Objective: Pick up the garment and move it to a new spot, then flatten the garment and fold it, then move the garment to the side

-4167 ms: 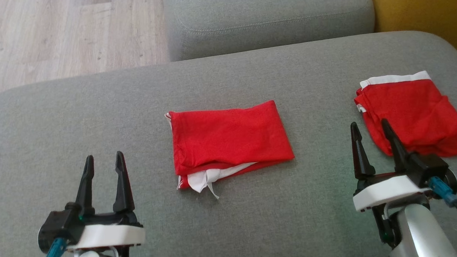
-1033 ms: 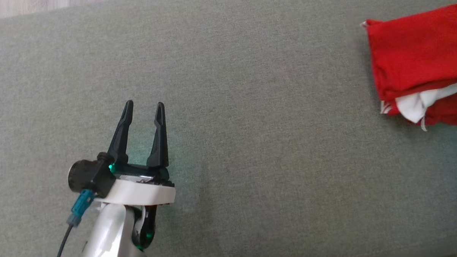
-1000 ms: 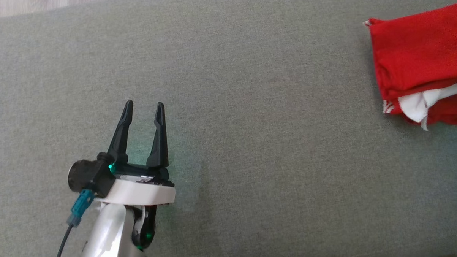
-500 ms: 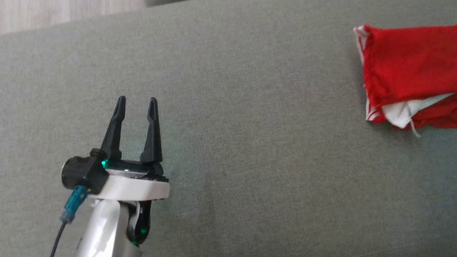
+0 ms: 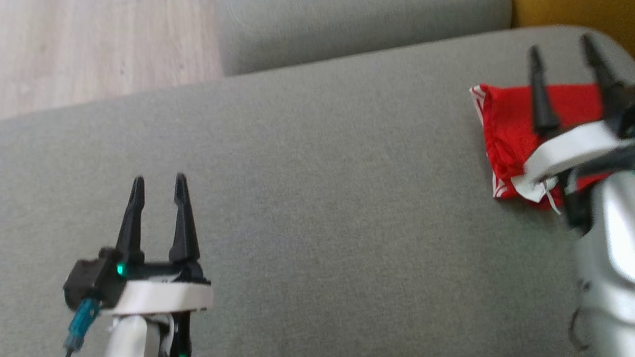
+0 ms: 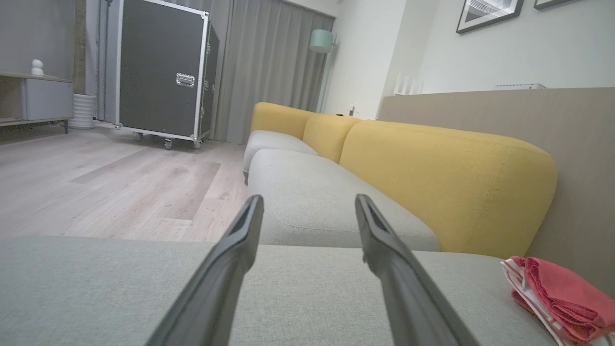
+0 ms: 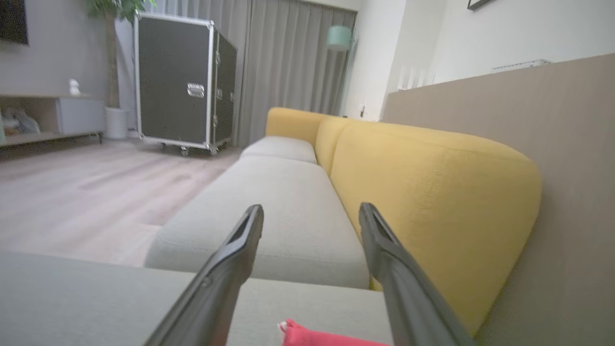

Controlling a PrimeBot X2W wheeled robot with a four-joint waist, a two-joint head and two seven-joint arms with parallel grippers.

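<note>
We find the red garment [image 5: 506, 135], a soft folded rectangle with white striped trim, at the right end of the grey woven sofa cushion [image 5: 322, 173]. The right gripper [image 5: 560, 43] hangs over it, tapered fingers spread and empty; the left gripper [image 5: 158, 179], likewise parted, sits well apart.

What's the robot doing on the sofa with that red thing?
It is tidying clothes. A folded red garment lies on the grey sofa cushion, toward the robot's right. The right gripper hangs over it with its fingers spread apart, holding nothing. The left gripper is open too, over bare cushion well away from the garment. Right now, nothing is being held.
</note>
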